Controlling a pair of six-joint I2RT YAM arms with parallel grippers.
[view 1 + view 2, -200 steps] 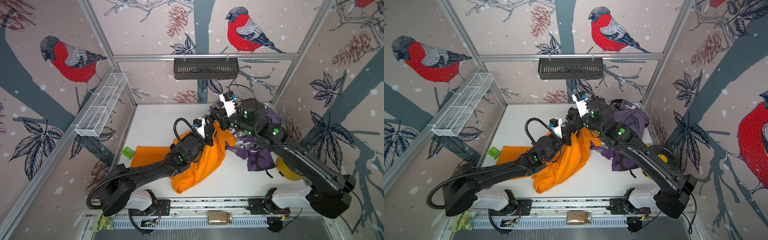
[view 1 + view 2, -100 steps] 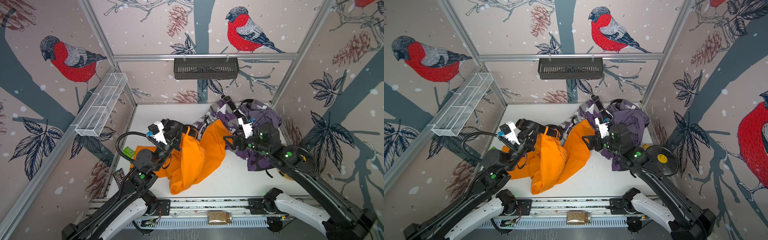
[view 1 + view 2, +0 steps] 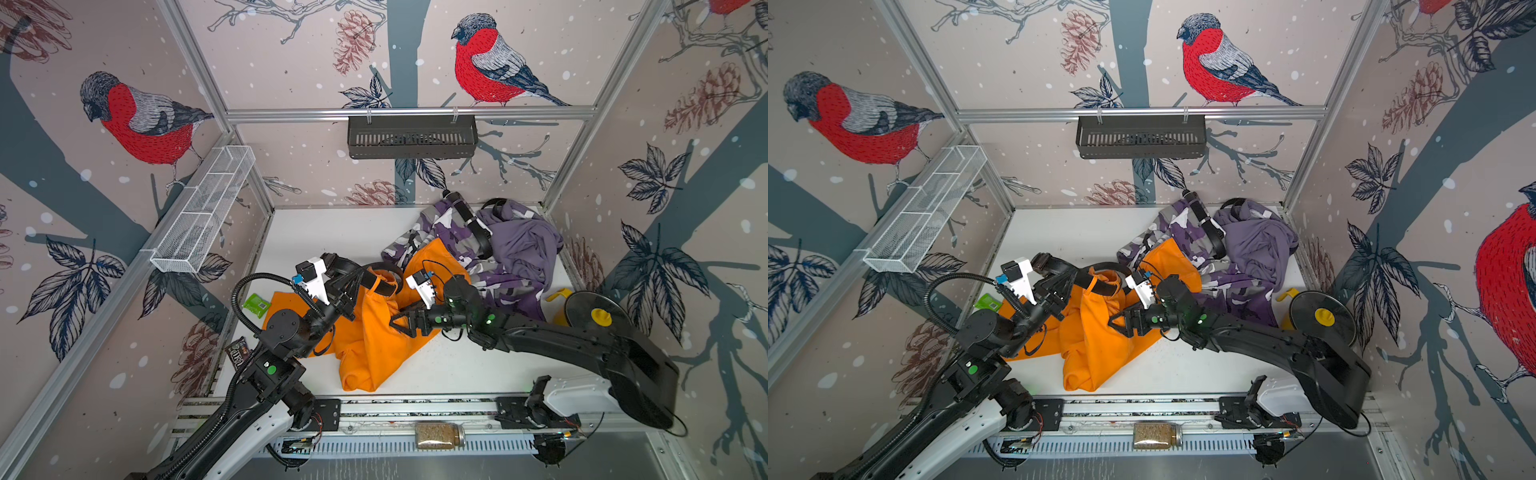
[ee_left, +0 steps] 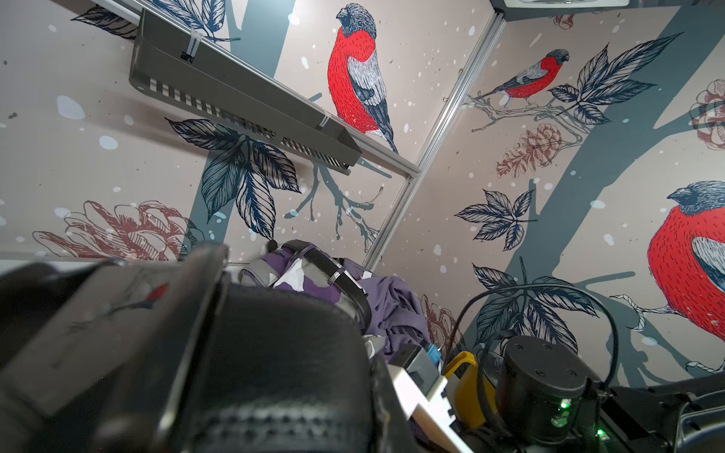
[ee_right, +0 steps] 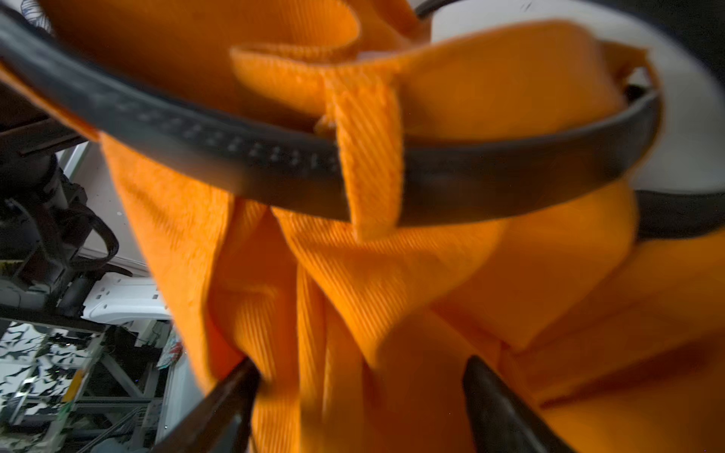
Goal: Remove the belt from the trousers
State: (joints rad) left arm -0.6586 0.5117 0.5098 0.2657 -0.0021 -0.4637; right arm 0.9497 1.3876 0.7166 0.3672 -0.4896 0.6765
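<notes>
Trousers (image 3: pixel 374 332) of bright orange cloth lie crumpled in the middle of the white table (image 3: pixel 332 232), with the waist towards the far side and the legs trailing to the near edge. To the far right, just beside them, is a heap of purple clothes (image 3: pixel 519 249), some of it patterned in purple, grey and white.

A black leather belt (image 3: pixel 388 286) runs through the waist of the orange trousers and curves out to the left of them, lifted clear of the table. The left gripper (image 3: pixel 348 286) sits at the left end of the waist with its jaws closed on the belt. In the left wrist view the strap (image 4: pixel 274 353) fills the lower part of the picture, very close and blurred.

The right gripper (image 3: pixel 401 324) is low over the trousers, right of the waist, with its jaws well apart and orange cloth bunched between the two fingers (image 5: pixel 494 396); it grips nothing. Just beyond them, the belt passes through an orange belt loop (image 5: pixel 368 157).

A small green packet (image 3: pixel 256 302) lies at the left edge of the table.
</notes>
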